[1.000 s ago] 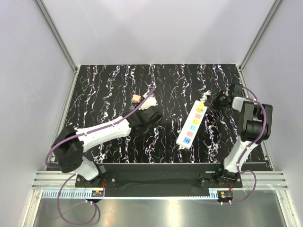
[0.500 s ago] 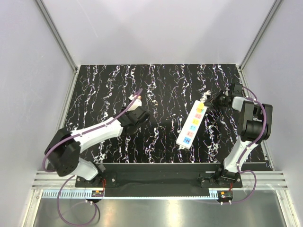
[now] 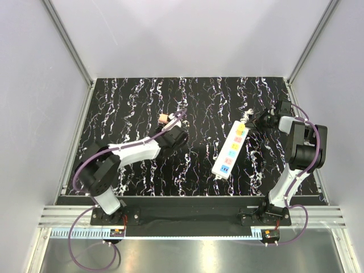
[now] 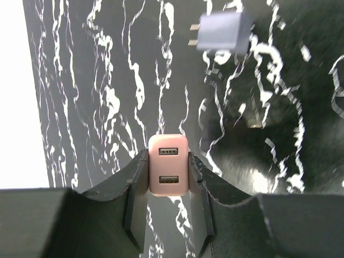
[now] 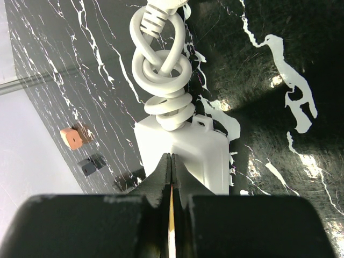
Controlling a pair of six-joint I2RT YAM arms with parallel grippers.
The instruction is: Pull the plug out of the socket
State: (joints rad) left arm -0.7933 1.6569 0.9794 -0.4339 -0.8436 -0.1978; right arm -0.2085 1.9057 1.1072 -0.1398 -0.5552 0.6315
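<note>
Small orange-peach blocky plug point(image 4: 168, 164) is held up off the black marbled counter point(image 3: 131, 96) by the left hand point(image 4: 168, 157), well left of the long white power strip point(image 3: 229, 149). The right hand point(image 5: 171, 161) is closed at its cord end.

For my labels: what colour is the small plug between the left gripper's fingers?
The plug is pale pinkish peach, clearest in the left wrist view.

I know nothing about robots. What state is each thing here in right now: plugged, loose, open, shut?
Strip: flat on the table, nothing plugged in.
Cord: knotted into a short coil.
Plug: unplugged, well away from the strip.
Grey adapter: unplugged, prongs bare.
Left gripper: holds the plug.
Right gripper: shut, tips at the strip's cord end.
</note>
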